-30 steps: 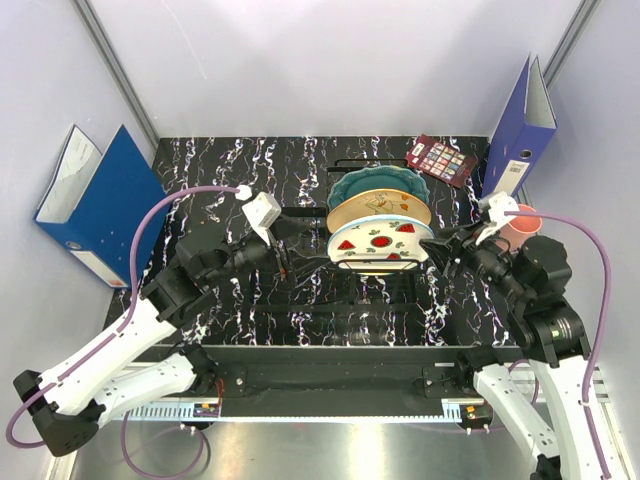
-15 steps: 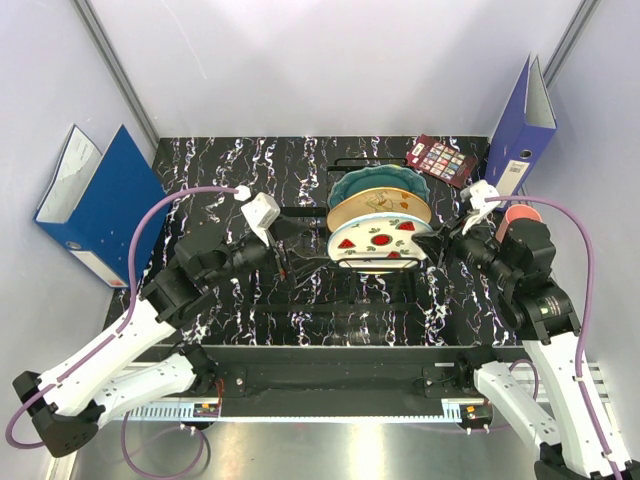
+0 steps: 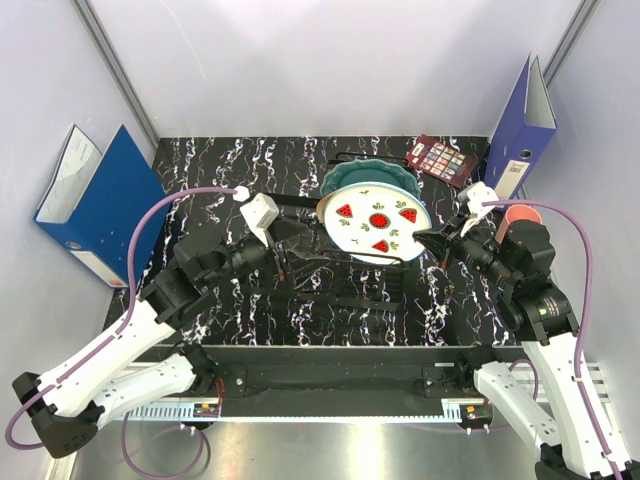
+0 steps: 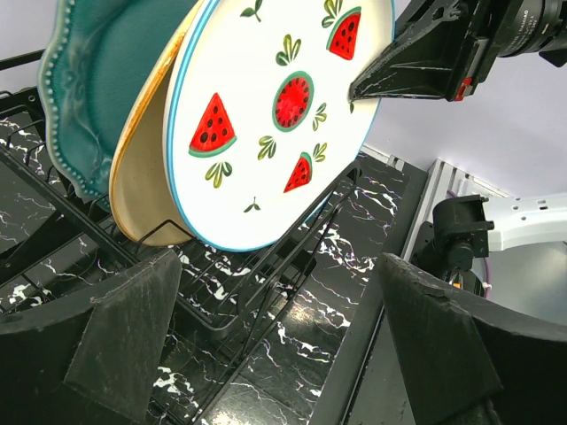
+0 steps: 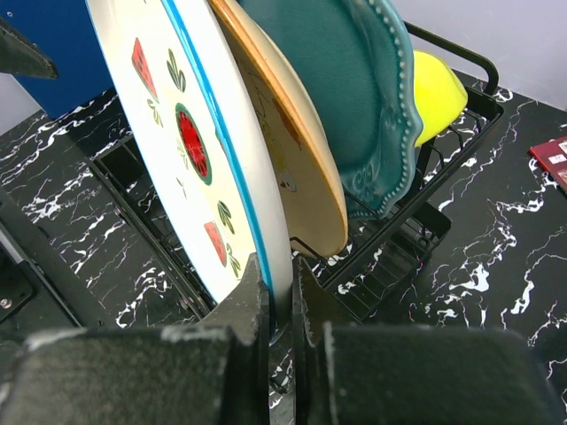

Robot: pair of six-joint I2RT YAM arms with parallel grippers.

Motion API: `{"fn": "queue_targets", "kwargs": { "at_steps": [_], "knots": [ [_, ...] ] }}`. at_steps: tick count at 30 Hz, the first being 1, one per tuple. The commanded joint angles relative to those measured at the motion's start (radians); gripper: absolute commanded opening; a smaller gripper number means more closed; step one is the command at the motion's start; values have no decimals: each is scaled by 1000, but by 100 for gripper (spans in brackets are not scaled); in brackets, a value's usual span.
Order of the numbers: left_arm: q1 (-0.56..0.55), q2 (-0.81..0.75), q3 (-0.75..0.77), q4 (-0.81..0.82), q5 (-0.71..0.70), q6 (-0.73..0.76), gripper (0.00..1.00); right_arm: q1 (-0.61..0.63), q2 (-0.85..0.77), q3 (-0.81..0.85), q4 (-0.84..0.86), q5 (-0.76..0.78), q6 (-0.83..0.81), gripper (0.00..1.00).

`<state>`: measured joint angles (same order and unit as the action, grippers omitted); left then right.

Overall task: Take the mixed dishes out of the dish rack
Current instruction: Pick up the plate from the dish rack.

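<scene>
Right pincer (image 3: 422, 238), clamped on 3 o'clock rim of white plate (image 3: 377, 224), is tipping it face-up in dish rack (image 3: 350, 292) front slot (upright a sec ago), so lift-out is starting; left pincer (image 3: 288, 262) is gaping wide at rack's 9 o'clock.

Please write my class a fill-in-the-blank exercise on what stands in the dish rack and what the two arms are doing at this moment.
1. The right fingers pinch the rim of the white plate, which is painted with red ____ slices.
2. The left fingers are ____ and hold nothing.
3. The rack holds ____ plates, all on edge.
4. Behind the teal plate sits a bowl whose colour is ____.

Missing words: watermelon; open; three; yellow.
</scene>
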<state>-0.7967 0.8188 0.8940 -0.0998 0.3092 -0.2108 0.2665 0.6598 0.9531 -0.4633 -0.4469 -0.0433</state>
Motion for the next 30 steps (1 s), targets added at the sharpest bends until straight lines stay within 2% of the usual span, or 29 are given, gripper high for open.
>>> {"fn": "queue_targets", "kwargs": {
  "at_steps": [1, 8, 25, 30],
  "knots": [
    [-4, -3, 6, 66, 8, -6, 96, -9, -17, 22, 37, 59, 37, 0],
    [-2, 2, 8, 66, 4, -6, 96, -10, -15, 62, 35, 40, 64, 0],
    [-2, 5, 20, 66, -7, 1, 96, -9, 47, 346, -1, -64, 83, 0],
    [-3, -7, 25, 60, -27, 4, 96, -9, 63, 411, 11, -93, 135, 0]
  ]
}}
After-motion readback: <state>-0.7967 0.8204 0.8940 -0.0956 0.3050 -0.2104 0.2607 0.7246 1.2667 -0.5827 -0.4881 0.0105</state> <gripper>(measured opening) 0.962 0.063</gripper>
